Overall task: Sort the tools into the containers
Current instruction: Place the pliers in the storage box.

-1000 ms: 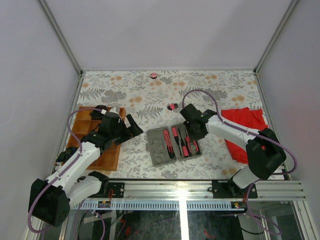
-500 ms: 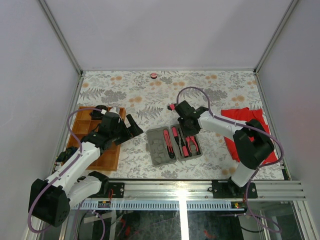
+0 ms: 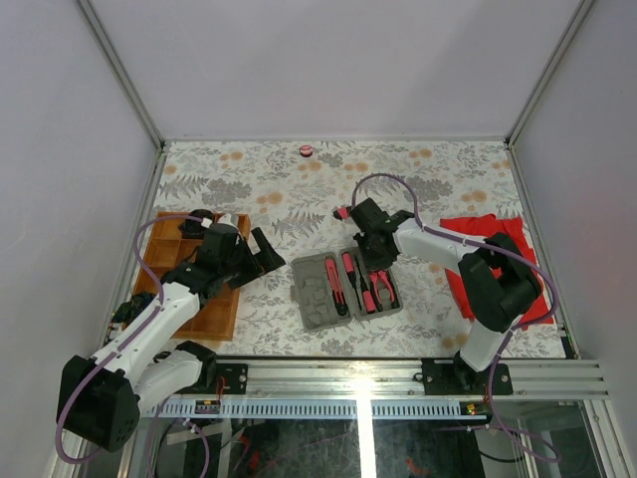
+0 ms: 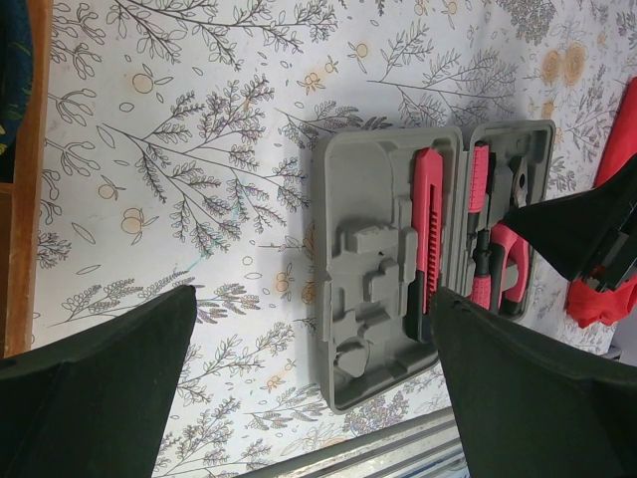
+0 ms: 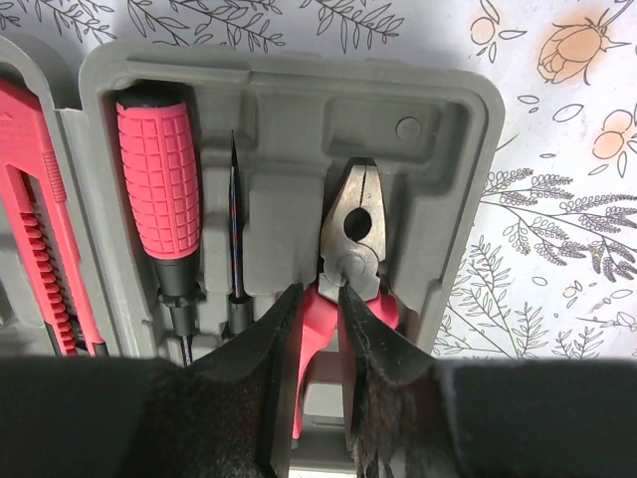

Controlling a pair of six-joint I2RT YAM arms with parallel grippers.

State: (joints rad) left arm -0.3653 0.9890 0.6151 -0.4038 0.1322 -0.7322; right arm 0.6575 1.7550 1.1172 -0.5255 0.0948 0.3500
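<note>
You have the floral table [image 3: 418, 169] carrying the wooden tray [image 3: 159, 249] at 9 o'clock of the grey case [image 3: 317, 289], and the red cloth [image 3: 483, 234] at the case's 3 o'clock. Your left gripper [image 3: 267, 251] hangs between tray and case, its jaws spread wide with nothing between them. Your right gripper [image 5: 317, 294] is down over the case's right half, its fingers drawn in on one pink handle of the pliers [image 5: 353, 234], which lie in their recess. At the pliers' 9 o'clock sits a screwdriver [image 5: 156, 169], then a utility knife [image 4: 430, 229]. A small pink-and-black piece [image 3: 343, 212] lies at the case's 12 o'clock, and the pink disc [image 3: 306, 150] farther on, by the table's far edge.
</note>
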